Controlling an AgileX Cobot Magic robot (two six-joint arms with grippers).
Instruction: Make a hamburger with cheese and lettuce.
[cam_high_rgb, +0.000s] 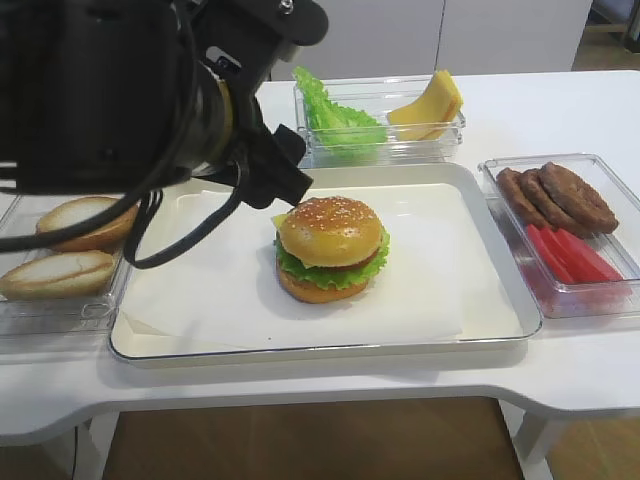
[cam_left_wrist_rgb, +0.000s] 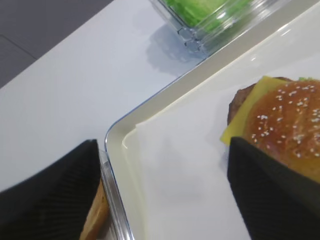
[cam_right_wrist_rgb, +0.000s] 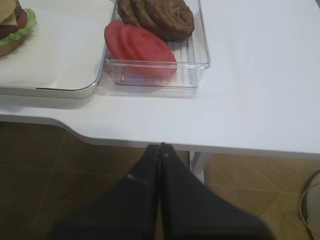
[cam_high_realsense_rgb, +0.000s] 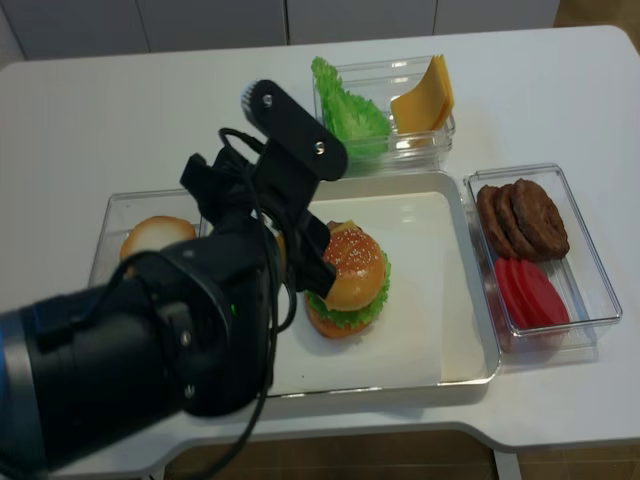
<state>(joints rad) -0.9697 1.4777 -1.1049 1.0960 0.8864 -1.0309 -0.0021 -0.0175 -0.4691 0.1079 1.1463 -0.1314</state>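
right tool (cam_right_wrist_rgb: 160, 150) closed, only wrist-seen

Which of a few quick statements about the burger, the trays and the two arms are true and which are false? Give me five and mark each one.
1. The hamburger stands assembled on the large tray, sesame bun on top. True.
2. A corner of the cheese sticks out from under the top bun. True.
3. The right gripper holds a tomato slice. False: its jaws are shut on nothing, out past the table edge.
4. The patties and tomato slices share one clear container. True.
5. The left gripper grips the burger. False: its jaws are open, one by the bun, holding nothing.
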